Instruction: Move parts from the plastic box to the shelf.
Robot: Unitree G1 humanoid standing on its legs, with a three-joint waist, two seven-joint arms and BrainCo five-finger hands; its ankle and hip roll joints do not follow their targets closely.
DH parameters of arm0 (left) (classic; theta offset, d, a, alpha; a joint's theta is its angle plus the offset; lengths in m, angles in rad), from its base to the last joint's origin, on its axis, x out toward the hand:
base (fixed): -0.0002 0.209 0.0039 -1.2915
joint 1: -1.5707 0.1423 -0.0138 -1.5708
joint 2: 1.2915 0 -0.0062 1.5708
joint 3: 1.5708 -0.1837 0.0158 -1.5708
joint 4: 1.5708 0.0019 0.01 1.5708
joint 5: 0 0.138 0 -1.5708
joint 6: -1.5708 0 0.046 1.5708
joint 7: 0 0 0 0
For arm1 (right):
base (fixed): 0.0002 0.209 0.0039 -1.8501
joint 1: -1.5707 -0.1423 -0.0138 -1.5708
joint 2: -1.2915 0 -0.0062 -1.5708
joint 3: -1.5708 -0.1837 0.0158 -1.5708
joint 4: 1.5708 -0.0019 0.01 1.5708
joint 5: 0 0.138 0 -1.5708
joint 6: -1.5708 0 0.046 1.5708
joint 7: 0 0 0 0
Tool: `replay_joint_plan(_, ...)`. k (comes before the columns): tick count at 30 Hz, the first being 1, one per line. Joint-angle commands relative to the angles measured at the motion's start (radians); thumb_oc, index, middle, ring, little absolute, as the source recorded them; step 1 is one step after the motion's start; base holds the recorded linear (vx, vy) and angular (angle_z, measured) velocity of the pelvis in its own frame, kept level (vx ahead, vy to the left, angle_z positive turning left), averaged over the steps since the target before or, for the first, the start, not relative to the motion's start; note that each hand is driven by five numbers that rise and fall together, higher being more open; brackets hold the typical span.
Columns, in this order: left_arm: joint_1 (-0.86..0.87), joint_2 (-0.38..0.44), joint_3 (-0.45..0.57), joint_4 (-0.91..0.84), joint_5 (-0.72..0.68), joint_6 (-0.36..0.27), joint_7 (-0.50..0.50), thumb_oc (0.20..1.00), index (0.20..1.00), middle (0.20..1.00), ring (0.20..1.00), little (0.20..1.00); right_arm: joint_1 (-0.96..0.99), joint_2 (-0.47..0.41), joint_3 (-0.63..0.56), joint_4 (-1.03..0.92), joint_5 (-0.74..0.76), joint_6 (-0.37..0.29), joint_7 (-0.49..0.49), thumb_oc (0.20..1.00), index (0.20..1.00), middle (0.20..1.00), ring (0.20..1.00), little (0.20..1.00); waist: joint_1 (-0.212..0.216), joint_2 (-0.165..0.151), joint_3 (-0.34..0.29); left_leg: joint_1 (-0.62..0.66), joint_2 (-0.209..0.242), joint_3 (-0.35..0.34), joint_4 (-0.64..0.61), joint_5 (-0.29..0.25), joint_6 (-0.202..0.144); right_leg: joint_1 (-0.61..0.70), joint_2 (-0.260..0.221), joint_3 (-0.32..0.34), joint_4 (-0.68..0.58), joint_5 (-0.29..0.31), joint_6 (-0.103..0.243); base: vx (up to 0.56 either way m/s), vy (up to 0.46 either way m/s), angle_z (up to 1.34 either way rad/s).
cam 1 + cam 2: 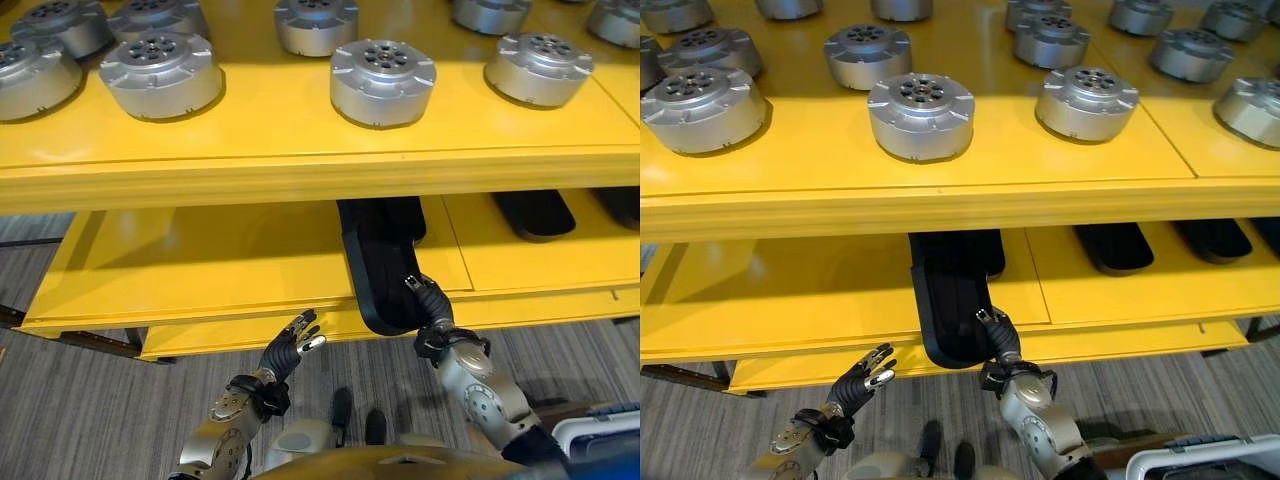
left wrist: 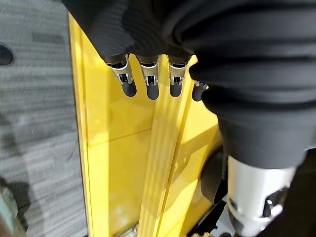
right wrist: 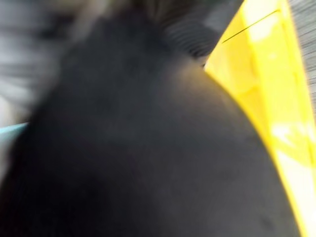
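Right hand (image 1: pixel 998 335) grips the black part (image 1: pixel 950 290) on the middle shelf (image 1: pixel 790 290) (overhanging); left hand (image 1: pixel 862 378) relaxed.

Yellow shelf (image 1: pixel 250 165) — silver round parts (image 1: pixel 382 82) above, black parts (image 1: pixel 385 275) below

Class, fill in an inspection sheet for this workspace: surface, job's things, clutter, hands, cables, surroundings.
Surface: yellow shelf with three tiers.
Job's things: silver round parts on the top tier; long black part sticking out past the middle tier's front edge, more black parts further right; plastic box at the robot's right.
Clutter: nothing seen.
Hands: left hand open, below the shelf edge, holding nothing; right hand against the long black part, grip unclear.
Cables: nothing seen.
Surroundings: grey carpet.
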Motion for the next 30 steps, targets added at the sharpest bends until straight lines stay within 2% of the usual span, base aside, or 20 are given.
replay_joint_plan(1,-0.049,0.001,0.009,-0.051,0.059,-0.024,0.002,1.000,1.000,1.000,1.000,1.000,-0.052,0.015,-0.025,-0.083,-0.029,-0.098,0.006,0.200,0.200,0.200,0.200,0.200,-0.007,-0.005,0.041,0.062,0.020,-0.002,0.137,-0.135,-0.004,-0.037,-0.054,0.009,0.075,0.013,0.105,-0.04,0.049,0.22)
replay_joint_plan(5,-0.049,0.010,0.027,-0.095,0.029,-0.005,0.027,1.000,1.000,1.000,1.000,1.000,-0.040,-0.007,-0.040,-0.079,-0.042,-0.086,0.028,0.200,0.200,0.200,0.200,0.200,-0.015,-0.004,0.051,0.059,0.043,-0.032,0.196,-0.154,-0.023,-0.030,-0.073,0.027,0.096,0.003,0.099,-0.03,0.141,0.21)
replay_joint_plan(6,-0.051,0.009,0.039,-0.105,0.012,0.018,0.022,1.000,1.000,1.000,1.000,1.000,-0.046,-0.015,-0.049,-0.063,-0.033,-0.091,0.030,0.200,0.200,0.200,0.200,0.200,-0.011,-0.006,0.050,0.056,0.068,-0.041,0.210,-0.153,-0.036,-0.030,-0.091,0.027,0.100,0.003,0.099,-0.04,0.272,-0.08)
replay_joint_plan(9,-0.061,0.008,0.044,-0.096,0.016,0.015,0.013,1.000,1.000,1.000,1.000,1.000,-0.064,-0.034,-0.056,-0.045,-0.021,-0.108,0.028,0.200,0.200,0.200,0.200,0.200,-0.010,0.000,0.052,0.038,0.144,-0.041,0.211,-0.089,-0.079,-0.032,-0.115,0.023,0.107,-0.002,0.098,-0.06,0.334,-0.08)
replay_joint_plan(11,-0.073,0.008,0.049,-0.084,0.011,0.012,0.006,1.000,1.000,1.000,1.000,1.000,-0.077,-0.053,-0.066,-0.056,-0.024,-0.094,0.039,0.200,0.200,0.200,0.200,0.200,-0.020,0.013,0.050,0.043,0.207,-0.041,0.179,-0.044,-0.107,-0.042,-0.132,0.033,0.119,-0.016,0.101,-0.06,0.441,-0.05)
replay_joint_plan(12,-0.073,0.008,0.050,-0.083,0.009,0.011,0.005,1.000,1.000,1.000,1.000,1.000,-0.077,-0.054,-0.066,-0.058,-0.026,-0.093,0.040,0.200,0.200,0.200,0.200,0.200,-0.020,0.014,0.051,0.046,0.211,-0.041,0.175,-0.041,-0.109,-0.041,-0.133,0.034,0.121,-0.018,0.101,-0.05,0.447,-0.15)
replay_joint_plan(14,-0.082,0.005,0.051,-0.076,-0.006,-0.006,-0.007,1.000,1.000,1.000,1.000,1.000,-0.077,-0.073,-0.078,-0.072,-0.041,-0.077,0.052,0.200,0.200,0.200,0.200,0.200,-0.037,0.032,0.046,0.066,0.262,-0.040,0.129,-0.008,-0.135,-0.051,-0.152,0.044,0.132,-0.029,0.110,-0.07,0.641,-0.16)
replay_joint_plan(15,-0.085,0.008,0.050,-0.073,-0.004,-0.011,-0.020,1.000,1.000,1.000,1.000,1.000,-0.083,-0.080,-0.080,-0.065,-0.054,-0.070,0.064,0.200,0.200,0.200,0.200,0.200,-0.040,0.041,0.051,0.064,0.249,-0.048,0.136,-0.020,-0.140,-0.056,-0.165,0.055,0.144,-0.030,0.120,-0.09,0.764,-0.15)
replay_joint_plan(17,-0.094,0.017,0.045,-0.049,-0.011,0.015,-0.023,1.000,1.000,1.000,1.000,1.000,-0.089,-0.087,-0.098,-0.049,-0.053,-0.063,0.083,0.200,0.200,0.200,0.200,0.200,-0.054,0.044,0.049,0.085,0.214,-0.027,0.119,-0.087,-0.126,-0.059,-0.198,0.066,0.143,-0.019,0.148,-0.08,0.706,-0.27)
replay_joint_plan(19,-0.097,0.036,0.036,-0.007,0.008,0.010,-0.026,1.000,1.000,1.000,1.000,1.000,-0.077,-0.083,-0.121,-0.037,-0.039,-0.069,0.089,0.200,0.200,0.200,0.200,0.200,-0.058,0.041,0.046,0.092,0.171,-0.015,0.114,-0.111,-0.108,-0.065,-0.227,0.056,0.143,0.011,0.186,-0.05,0.552,-0.10)
replay_joint_plan(20,-0.097,0.038,0.036,-0.004,0.010,0.007,-0.025,1.000,1.000,1.000,1.000,1.000,-0.075,-0.082,-0.123,-0.037,-0.036,-0.067,0.088,0.200,0.200,0.200,0.200,0.200,-0.057,0.040,0.045,0.092,0.168,-0.016,0.116,-0.113,-0.105,-0.066,-0.230,0.055,0.141,0.015,0.190,-0.06,0.365,0.05)
replay_joint_plan(22,-0.093,0.052,0.053,0.018,-0.013,-0.006,-0.063,1.000,1.000,1.000,1.000,1.000,-0.051,-0.073,-0.151,-0.043,0.009,-0.060,0.088,0.200,0.200,0.200,0.200,0.200,-0.042,0.024,0.046,0.092,0.124,-0.031,0.119,-0.139,-0.069,-0.071,-0.276,0.044,0.122,0.065,0.222,-0.09,0.427,0.06)
replay_joint_plan(25,-0.080,0.053,0.061,0.010,0.003,-0.018,-0.092,1.000,1.000,1.000,1.000,1.000,-0.030,-0.055,-0.167,-0.051,-0.021,-0.052,0.100,0.200,0.200,0.200,0.200,0.200,-0.028,0.020,0.044,0.098,0.104,-0.047,0.107,-0.146,-0.054,-0.080,-0.305,0.035,0.114,0.098,0.225,-0.07,0.394,0.13)
replay_joint_plan(26,-0.062,0.057,0.059,0.002,-0.004,-0.022,-0.105,1.000,1.000,1.000,1.000,1.000,-0.024,-0.022,-0.167,-0.032,-0.049,-0.041,0.119,0.200,0.200,0.200,0.200,0.200,0.001,0.011,0.042,0.105,0.090,-0.043,0.103,-0.162,-0.043,-0.103,-0.341,-0.010,0.103,0.155,0.234,-0.08,0.396,0.45)
replay_joint_plan(28,-0.047,0.056,0.057,-0.003,-0.017,-0.025,-0.094,1.000,1.000,1.000,1.000,1.000,-0.038,-0.002,-0.152,0.002,-0.117,-0.088,0.117,0.200,0.200,0.200,0.200,0.200,0.039,-0.003,0.046,0.112,0.084,-0.030,0.099,-0.173,-0.036,-0.115,-0.360,-0.084,0.086,0.201,0.248,-0.08,0.310,0.05)
replay_joint_plan(29,-0.037,0.056,0.052,-0.005,-0.017,-0.035,-0.087,1.000,1.000,1.000,1.000,1.000,-0.050,0.001,-0.146,0.009,-0.150,-0.110,0.129,0.200,0.200,0.200,0.200,0.200,0.053,-0.008,0.046,0.114,0.083,-0.020,0.092,-0.173,-0.033,-0.129,-0.357,-0.110,0.103,0.214,0.255,-0.07,0.138,-0.60)
replay_joint_plan(30,-0.024,0.057,0.045,-0.004,-0.024,-0.043,-0.078,1.000,1.000,1.000,1.000,1.000,-0.055,-0.001,-0.138,0.004,-0.127,-0.102,0.142,0.200,0.200,0.200,0.200,0.200,0.057,-0.009,0.042,0.111,0.084,-0.016,0.083,-0.167,-0.028,-0.139,-0.334,-0.109,0.120,0.201,0.254,-0.06,0.123,-0.82)
